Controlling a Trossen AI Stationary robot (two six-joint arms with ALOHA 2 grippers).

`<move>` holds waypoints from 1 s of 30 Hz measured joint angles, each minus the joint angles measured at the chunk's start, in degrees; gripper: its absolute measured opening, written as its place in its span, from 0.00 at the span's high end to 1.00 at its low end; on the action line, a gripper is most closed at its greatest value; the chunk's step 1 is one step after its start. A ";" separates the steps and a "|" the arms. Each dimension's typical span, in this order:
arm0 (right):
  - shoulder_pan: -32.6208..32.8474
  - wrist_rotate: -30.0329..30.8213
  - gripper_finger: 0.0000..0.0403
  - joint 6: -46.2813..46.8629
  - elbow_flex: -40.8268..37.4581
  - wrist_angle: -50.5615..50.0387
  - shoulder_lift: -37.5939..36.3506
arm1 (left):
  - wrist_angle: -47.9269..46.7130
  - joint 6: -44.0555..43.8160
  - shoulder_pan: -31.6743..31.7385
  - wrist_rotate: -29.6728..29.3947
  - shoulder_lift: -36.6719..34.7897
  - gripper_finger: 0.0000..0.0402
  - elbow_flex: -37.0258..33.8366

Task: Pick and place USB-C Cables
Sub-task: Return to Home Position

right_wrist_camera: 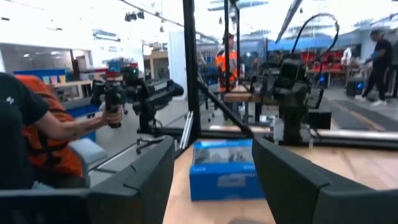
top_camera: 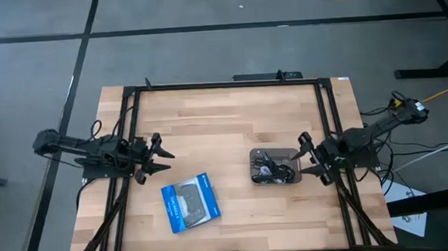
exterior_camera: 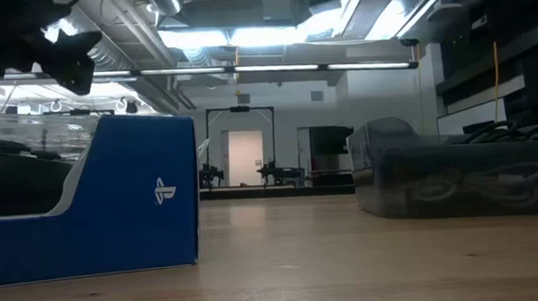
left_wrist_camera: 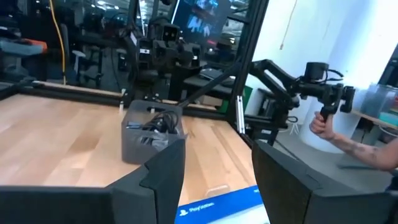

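Note:
The USB-C cables (top_camera: 272, 166) lie as a dark tangle inside a small grey bin (top_camera: 289, 177) right of the table's middle; the bin (left_wrist_camera: 134, 142) with the cables (left_wrist_camera: 157, 122) also shows in the left wrist view. My left gripper (top_camera: 166, 155) hovers open near the left side, above and left of the blue package (top_camera: 190, 203). My right gripper (top_camera: 302, 156) is open just right of the bin, touching nothing. In the low view the bin (exterior_camera: 465, 177) stands on the table at right with the cables' loops (exterior_camera: 496, 133) showing above its rim.
The flat blue-and-grey package (exterior_camera: 111, 195) lies on the wooden table near the front, left of the middle. A black frame (top_camera: 221, 84) runs around the table. A person's hand (left_wrist_camera: 323, 124) and arm (right_wrist_camera: 68, 127) hold leader handles beyond the table.

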 joint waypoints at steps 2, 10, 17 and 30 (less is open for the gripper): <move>-1.84 -2.09 0.45 0.90 -0.52 -0.86 -0.13 | 0.74 0.16 0.79 0.86 -0.68 0.55 -0.95; -9.70 -10.38 0.45 1.05 -0.58 -9.05 -0.50 | -0.47 4.37 5.60 7.50 -0.79 0.55 -0.94; -14.72 -10.11 0.45 4.39 -0.67 -15.23 -1.78 | -3.08 4.06 10.38 10.90 -0.78 0.55 -0.94; -15.44 0.22 0.45 5.44 -0.67 -28.61 -14.92 | -2.91 3.21 12.54 11.46 -0.76 0.55 -0.94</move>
